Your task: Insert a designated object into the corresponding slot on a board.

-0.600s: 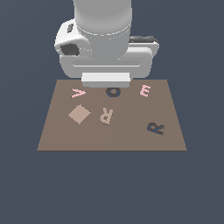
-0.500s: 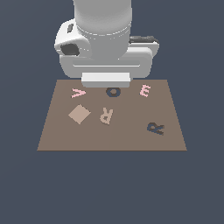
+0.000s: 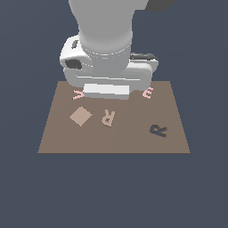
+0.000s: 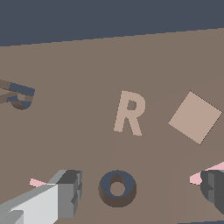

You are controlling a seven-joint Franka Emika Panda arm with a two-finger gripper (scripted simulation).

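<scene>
My gripper (image 4: 140,192) released, jaws spread over the dark ring (image 4: 117,188), tan R block (image 3: 108,117) flat mid-board (image 3: 58,140), beside the diamond tile (image 3: 81,116), dark R slot (image 3: 158,131) well apart

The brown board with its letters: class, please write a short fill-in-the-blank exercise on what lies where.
1. In the exterior view, the tan R block lies between the dark R slot and the tan ____ tile.
2. The tool holds ____.
3. In the wrist view, the dark ring lies between the tool's two ____.
4. The board is coloured ____.

Missing words: diamond; nothing; fingers; brown
</scene>
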